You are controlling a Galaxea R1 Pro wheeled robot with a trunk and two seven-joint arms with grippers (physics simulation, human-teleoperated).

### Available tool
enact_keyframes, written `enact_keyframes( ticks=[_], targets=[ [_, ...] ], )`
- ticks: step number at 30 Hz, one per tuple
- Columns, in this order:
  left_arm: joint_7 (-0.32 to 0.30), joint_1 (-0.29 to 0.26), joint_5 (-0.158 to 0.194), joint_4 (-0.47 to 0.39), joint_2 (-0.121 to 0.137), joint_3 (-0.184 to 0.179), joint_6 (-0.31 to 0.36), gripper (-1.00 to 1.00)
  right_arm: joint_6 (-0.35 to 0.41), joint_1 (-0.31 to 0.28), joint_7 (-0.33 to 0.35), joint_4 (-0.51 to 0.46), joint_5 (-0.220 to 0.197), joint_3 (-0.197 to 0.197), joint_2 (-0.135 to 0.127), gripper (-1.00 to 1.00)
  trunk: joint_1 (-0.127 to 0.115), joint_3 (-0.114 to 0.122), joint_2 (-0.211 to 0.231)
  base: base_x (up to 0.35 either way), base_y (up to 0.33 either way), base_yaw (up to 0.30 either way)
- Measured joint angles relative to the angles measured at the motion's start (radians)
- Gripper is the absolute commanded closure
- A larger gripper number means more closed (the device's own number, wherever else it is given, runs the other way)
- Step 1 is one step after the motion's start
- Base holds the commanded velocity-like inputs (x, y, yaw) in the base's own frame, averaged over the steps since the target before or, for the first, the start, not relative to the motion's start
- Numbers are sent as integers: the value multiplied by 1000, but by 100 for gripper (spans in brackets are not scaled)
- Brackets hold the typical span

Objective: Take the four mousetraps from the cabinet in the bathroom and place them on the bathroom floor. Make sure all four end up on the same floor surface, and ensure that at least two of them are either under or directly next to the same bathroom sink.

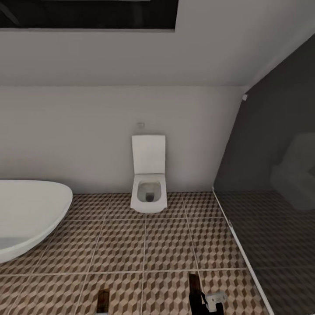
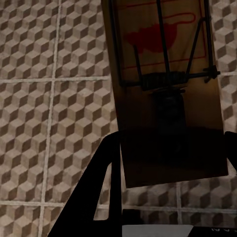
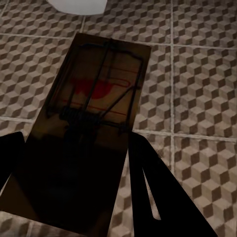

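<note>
White toilet (image 1: 149,183) ahead on cube-tiled floor (image 1: 118,245), bathtub (image 1: 26,218) left, glass partition (image 1: 271,210) right, each gripper (image 2: 168,163) (image 3: 74,168) pinching a mousetrap (image 2: 165,94) (image 3: 94,113)

floor (image 1: 118,245): we see brown, beige and white cube shapes, with pale lines between tiles
left mousetrap (image 2: 168,98): we see brown wood, dark metal, a red picture
right mousetrap (image 3: 84,128): brown wood, dark metal, red picture
toilet (image 1: 148,183): white
bathtub (image 1: 26,214): white
wall (image 1: 65,131): we see pale grey
</note>
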Motion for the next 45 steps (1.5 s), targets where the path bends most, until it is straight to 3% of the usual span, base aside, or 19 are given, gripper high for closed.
enact_keyframes(
  ticks=[14, 21, 23, 24, 26, 28, 29, 31, 32, 33, 35, 37, 39, 41, 45],
  targets=[
    [0, 0, -1, 2, -2, 0, 1, 100, -1, 0, -1, 0, 0, 0, 0, 100, 0, 0, 0, 324, 0, 0],
    [3, 0, -2, -4, -4, 3, 21, 100, 6, 0, -3, -1, -1, -2, 5, 100, 1, 0, 0, 59, 0, 0],
    [8, 0, -3, -25, -6, 5, 97, 100, 29, 0, -10, -3, 0, -4, 7, 100, 1, 0, 0, 6, 0, 0],
    [10, -1, -4, -49, -6, 6, 170, 100, 59, 0, -18, -9, 0, -5, 8, 100, 1, 0, 0, 3, 0, 0],
    [11, -3, -5, -130, 2, 7, 376, 100, 165, 0, -51, -57, 0, -5, 9, 100, 1, 0, 0, 1, 0, 0],
    [10, -7, -6, -252, 28, 9, 592, 100, 304, 0, -88, -154, 1, -4, 9, 100, 1, 0, 0, 0, 0, 0],
    [10, -11, -9, -349, 40, 12, 740, 100, 396, 0, -105, -227, 2, -3, 10, 100, 1, 1, 0, 0, 0, 0],
    [21, -38, -11, -445, 49, 22, 893, 100, 487, 0, -117, -311, 3, -4, 11, 100, 1, 0, 0, 0, 0, 0],
    [29, -53, -11, -459, 50, 25, 922, 100, 505, 0, -119, -331, 3, -4, 11, 100, 1, 0, 0, 0, 0, 0],
    [63, -100, -11, -476, 53, 29, 987, 100, 548, 0, -129, -389, 4, -3, 13, 100, 1, 1, 0, 0, 0, 0],
    [101, -171, -14, -457, 54, 33, 1033, 100, 594, 0, -145, -448, 4, -3, 16, 100, 1, 0, 0, 0, 0, 0],
    [132, -281, -13, -378, 55, 35, 1067, 100, 677, 0, -187, -531, 4, -3, 36, 100, 1, 1, 0, 0, 0, 0],
    [142, -343, -11, -329, 55, 35, 1076, 100, 739, -1, -224, -585, 4, -2, 54, 100, 1, 0, 0, 0, 0, 0],
    [145, -371, -9, -309, 55, 35, 1079, 100, 794, -2, -253, -639, 4, -1, 64, 100, 0, 0, 0, 0, 0, 0],
    [146, -389, -4, -251, 52, 33, 1056, 100, 1020, -3, -312, -773, 2, 1, 123, 100, 0, 0, 0, 0, 0, 0]
  ],
)
